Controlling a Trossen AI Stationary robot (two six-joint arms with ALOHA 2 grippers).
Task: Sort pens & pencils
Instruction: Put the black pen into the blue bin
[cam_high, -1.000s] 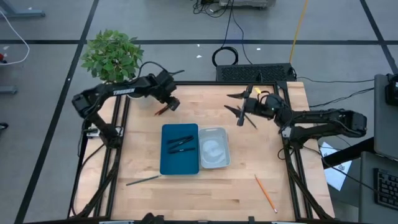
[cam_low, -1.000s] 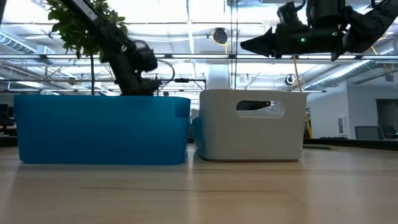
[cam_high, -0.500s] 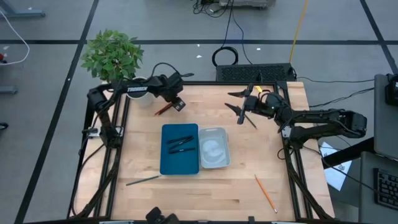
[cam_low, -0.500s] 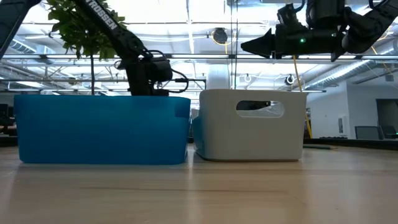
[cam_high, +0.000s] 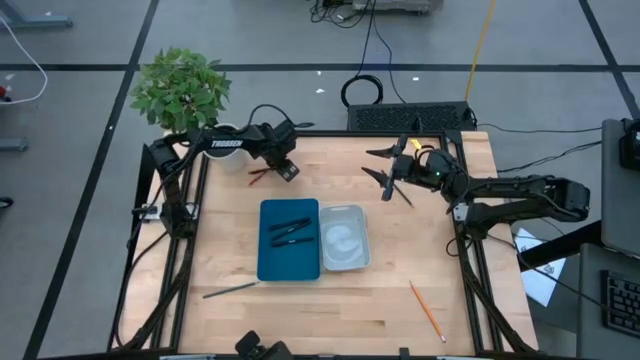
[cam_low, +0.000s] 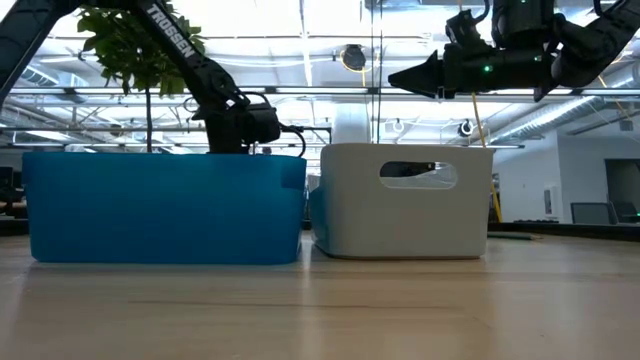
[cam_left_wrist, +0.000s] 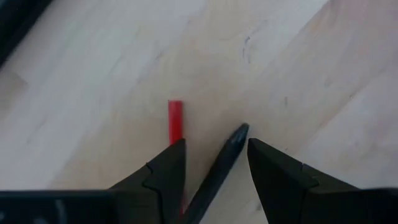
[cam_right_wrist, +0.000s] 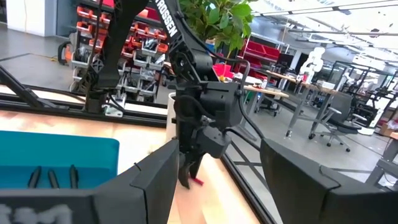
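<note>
My left gripper (cam_high: 287, 171) hangs open at the table's far left, pointing steeply down. In its wrist view its fingers (cam_left_wrist: 214, 155) stand on either side of a black pen (cam_left_wrist: 229, 147) lying on the wood. A red pencil (cam_left_wrist: 175, 118) lies beside the pen and runs under one finger; it also shows from above as the red pencil (cam_high: 259, 177). Whether the fingers touch either one I cannot tell. A blue tray (cam_high: 272, 262) at the middle holds other black pens (cam_high: 290, 229). My right gripper (cam_high: 378, 165) waits open, raised above the far right.
A white tray (cam_high: 345, 262) stands against the blue tray's right side. A dark pencil (cam_high: 230, 290) lies near the front left, an orange pencil (cam_high: 427, 310) near the front right. A potted plant (cam_high: 180, 88) stands off the far left corner.
My left gripper has come down toward the wood and gone a little toward the table's right edge, tipping to point more steeply down over the red pencil and the black pen. Its fingers stay apart.
</note>
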